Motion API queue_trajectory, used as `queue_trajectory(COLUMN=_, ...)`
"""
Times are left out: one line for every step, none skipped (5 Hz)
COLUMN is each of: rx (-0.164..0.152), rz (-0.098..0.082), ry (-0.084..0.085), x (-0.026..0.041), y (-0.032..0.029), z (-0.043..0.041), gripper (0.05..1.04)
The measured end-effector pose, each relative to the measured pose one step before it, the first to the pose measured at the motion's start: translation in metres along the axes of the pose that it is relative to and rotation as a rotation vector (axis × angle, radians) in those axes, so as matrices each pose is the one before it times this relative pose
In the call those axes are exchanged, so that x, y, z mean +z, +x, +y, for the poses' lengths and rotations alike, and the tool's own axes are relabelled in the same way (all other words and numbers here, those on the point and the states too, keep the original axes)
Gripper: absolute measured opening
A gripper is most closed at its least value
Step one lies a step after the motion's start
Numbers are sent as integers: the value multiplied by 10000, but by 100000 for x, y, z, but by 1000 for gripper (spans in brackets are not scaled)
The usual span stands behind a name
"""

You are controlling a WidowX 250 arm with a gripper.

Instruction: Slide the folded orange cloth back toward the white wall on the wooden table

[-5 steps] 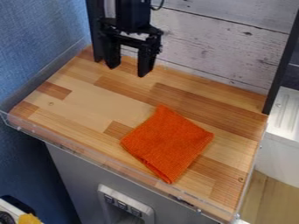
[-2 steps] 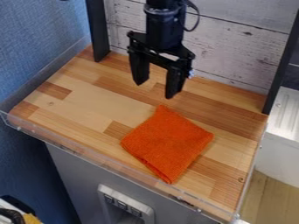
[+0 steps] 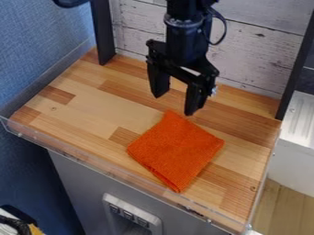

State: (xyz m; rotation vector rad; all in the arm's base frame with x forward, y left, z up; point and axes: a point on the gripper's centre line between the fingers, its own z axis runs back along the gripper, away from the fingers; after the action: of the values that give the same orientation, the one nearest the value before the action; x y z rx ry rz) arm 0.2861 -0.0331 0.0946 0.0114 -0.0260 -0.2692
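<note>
across the wooden counter (image 3: 92,108), the end effector (image 3: 176,103) is spread wide, nothing held, toward one o'clock; at its six o'clock, the orange cloth (image 3: 176,151) is ungripped. pre-contact stage, seemingly: for contact, careful lowering would be needed.

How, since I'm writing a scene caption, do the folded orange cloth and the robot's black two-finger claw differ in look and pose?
The folded orange cloth looks soft and textured; the black two-finger claw looks hard and angular. The cloth lies flat on the wooden worktop, while the claw hangs down with its fingers apart. Both are mostly one plain colour.
</note>
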Motion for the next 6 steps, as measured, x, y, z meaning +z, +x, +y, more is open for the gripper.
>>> queue_trajectory(rx=-286, rz=-67, ry=-14, x=-114, y=-519, z=-976, gripper=946)
queue_trajectory(rx=-172, rz=67, ry=-68, x=-535, y=-528, z=-427, gripper=663)
queue_trajectory(rx=-101, rz=16, ry=-100, x=-566, y=-299, z=-495, gripper=362)
queue_trajectory(rx=-66, rz=-120, ry=-75, x=-480, y=190, z=-283, gripper=151)
queue_trajectory(rx=-87, rz=156, ry=-86, x=-1474, y=60, z=-65, gripper=66)
queue_trajectory(rx=-88, rz=240, ry=-50, x=-1395, y=103, z=74, gripper=60)
